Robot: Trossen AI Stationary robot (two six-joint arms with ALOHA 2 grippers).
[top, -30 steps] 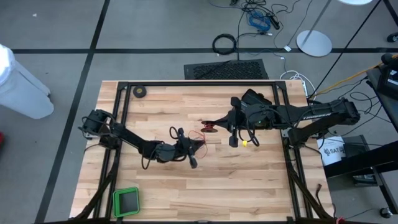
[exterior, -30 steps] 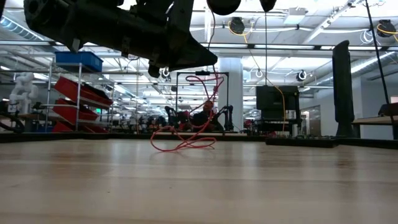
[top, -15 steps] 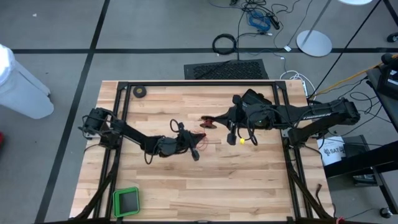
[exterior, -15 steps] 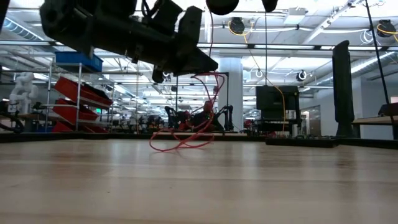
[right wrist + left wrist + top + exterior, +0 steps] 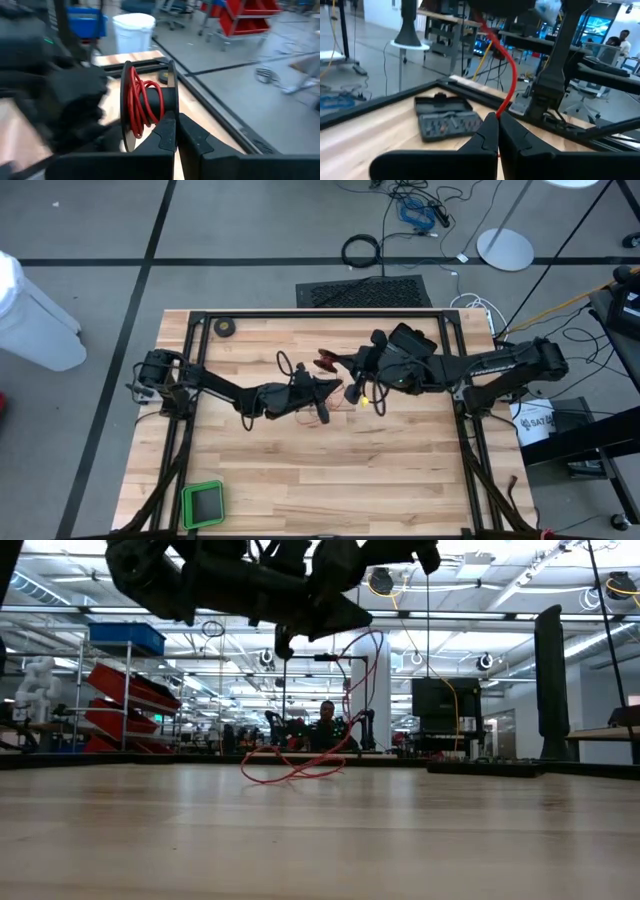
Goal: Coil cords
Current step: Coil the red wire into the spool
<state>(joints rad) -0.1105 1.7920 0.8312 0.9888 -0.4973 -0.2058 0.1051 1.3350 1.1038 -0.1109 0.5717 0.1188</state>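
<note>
coiling was partway, by my read. the reel (image 5: 147, 105) already carried a few turns of red wire (image 5: 137, 107) in the right wrist view, so some winding was done. a fair tangle of wire was loose on the table (image 5: 300, 470) in the low view, looped on the wood near mid-table, with a strand rising from it up toward the arms. i'd judge more was left to wind than was already on.

right gripper (image 5: 332, 364) sat fully closed on the reel, holding it up off the table just right of centre, toward the far side. the reel's flanges stood on edge in its wrist view, wire between them.

left gripper (image 5: 496, 127) was pinched fully closed on the red wire; the strand came out from between the fingertips and ran up and away. in the high view it sat just beside the reel, close to the right gripper, both over mid-table.

what was left, as a judgement: feed the loose loops onto the reel and tuck the free end. i couldn't see where that end was.

containers: a dark open case (image 5: 445, 117) lay on the table in the left wrist view, with small parts or bits in its slots, too blurred to name. a green-rimmed tray (image 5: 203, 503) sat at the near left corner; i couldn't tell its contents. a black tape roll (image 5: 226, 328) lay at the far left, untouched.
</note>
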